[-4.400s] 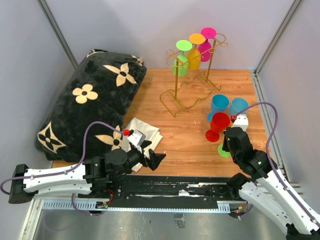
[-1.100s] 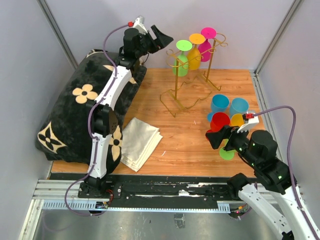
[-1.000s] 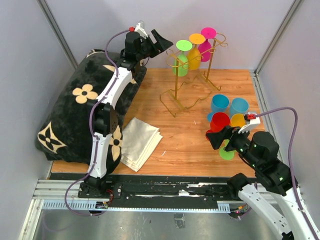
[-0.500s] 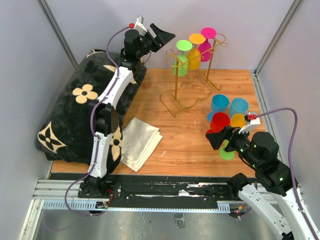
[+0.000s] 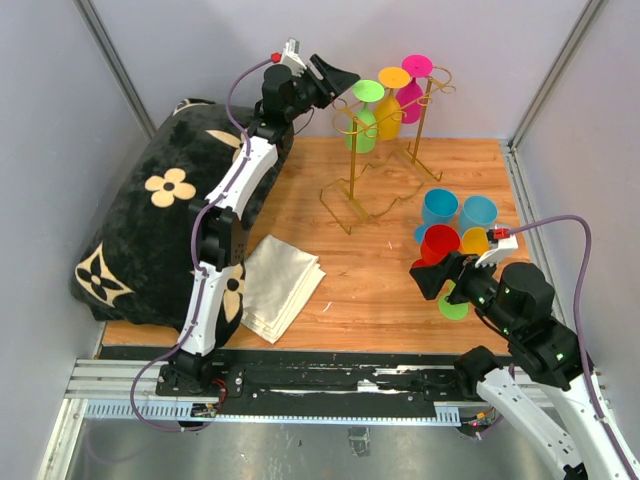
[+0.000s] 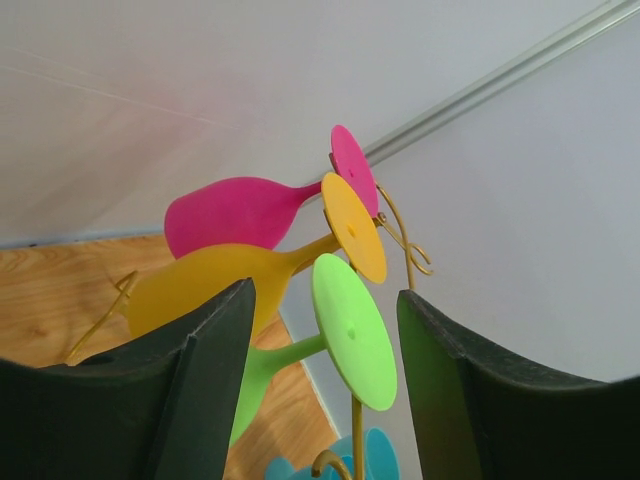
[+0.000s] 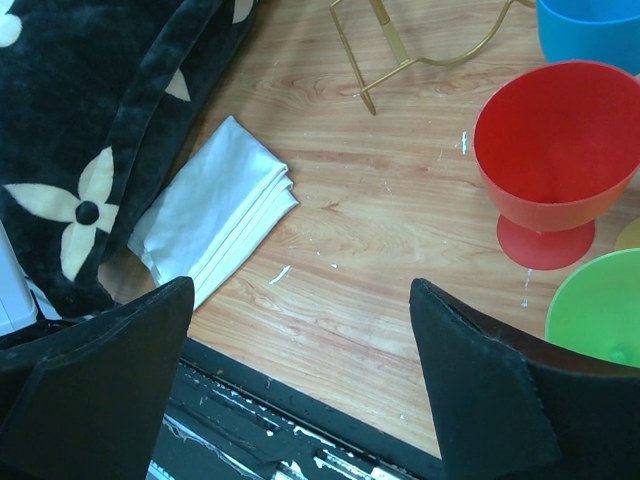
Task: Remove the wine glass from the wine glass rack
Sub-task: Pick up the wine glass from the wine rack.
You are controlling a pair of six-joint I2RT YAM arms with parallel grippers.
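Observation:
The gold wine glass rack (image 5: 351, 185) stands at the back of the wooden table. Three wine glasses hang upside down from its top rail: green (image 5: 366, 92), yellow (image 5: 393, 78) and pink (image 5: 416, 67). My left gripper (image 5: 336, 78) is raised beside the green glass's foot. In the left wrist view the green foot (image 6: 353, 332) sits between the open fingers (image 6: 215, 380) with gaps on both sides, and the rack's post (image 6: 357, 445) shows below. My right gripper (image 5: 424, 276) hovers open beside the red glass on the right.
Several glasses stand on the table right of the rack: red (image 5: 438, 248), two blue (image 5: 438, 207), an orange one (image 5: 474, 240) and a green one (image 7: 600, 310). A black flowered pillow (image 5: 170, 200) fills the left side. A folded cloth (image 5: 280, 283) lies near the front.
My left gripper has moved up and back, closer to the green glass's foot, and its jaws have narrowed. The right arm has risen a little and its gripper has opened.

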